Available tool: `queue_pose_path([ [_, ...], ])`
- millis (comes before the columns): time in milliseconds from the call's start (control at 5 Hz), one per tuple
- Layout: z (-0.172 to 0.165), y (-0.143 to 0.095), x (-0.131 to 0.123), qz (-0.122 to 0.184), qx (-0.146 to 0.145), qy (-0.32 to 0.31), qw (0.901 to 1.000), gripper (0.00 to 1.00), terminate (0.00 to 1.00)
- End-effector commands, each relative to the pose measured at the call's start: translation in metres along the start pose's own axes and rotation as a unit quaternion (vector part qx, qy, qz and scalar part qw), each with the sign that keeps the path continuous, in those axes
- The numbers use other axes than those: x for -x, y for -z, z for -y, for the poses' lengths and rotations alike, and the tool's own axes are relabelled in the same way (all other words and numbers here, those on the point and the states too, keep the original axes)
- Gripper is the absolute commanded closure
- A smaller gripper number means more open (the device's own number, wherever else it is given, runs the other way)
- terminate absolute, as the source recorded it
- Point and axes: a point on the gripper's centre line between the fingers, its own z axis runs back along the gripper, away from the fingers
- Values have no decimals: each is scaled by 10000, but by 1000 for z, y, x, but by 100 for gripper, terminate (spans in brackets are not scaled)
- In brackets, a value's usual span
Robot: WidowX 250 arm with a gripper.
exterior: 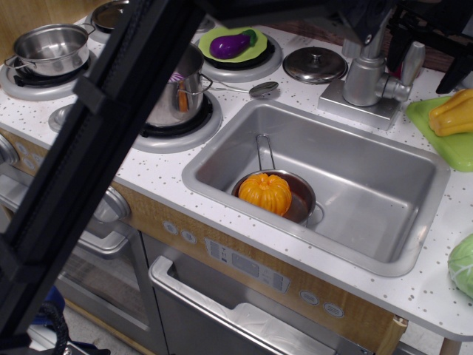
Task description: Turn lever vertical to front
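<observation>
The lever [411, 63] is a small matte silver paddle with a rounded tip. It stands about upright to the right of the faucet column [365, 74] and is joined to it by a short stub. My black arm [111, 126] crosses the view from lower left to the top. My gripper [423, 29] is a dark shape at the top edge, just above and around the faucet and lever. A dark part [457, 70] hangs to the right of the lever. Whether the fingers touch the lever, and how the jaws stand, does not show.
The sink [384, 222] holds a small pan [295, 194] with an orange pumpkin [266, 192]. A pot [181, 92] sits on the near burner, another pot [52, 48] at the far left. An eggplant on a green plate [233, 44], a lid [315, 64], and a yellow pepper [454, 115] on a green board lie around the faucet.
</observation>
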Motion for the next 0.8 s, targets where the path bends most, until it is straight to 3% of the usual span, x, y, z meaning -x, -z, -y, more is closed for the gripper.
queue_pose_path([
  [0, 0, 0, 0, 0, 0, 0, 10000, 0, 0],
  [400, -7, -24, -22, 880, -512, 147, 9947, 0, 0],
  [600, -7, -32, -26, 1174, -500, 86, 9918, 0, 0],
])
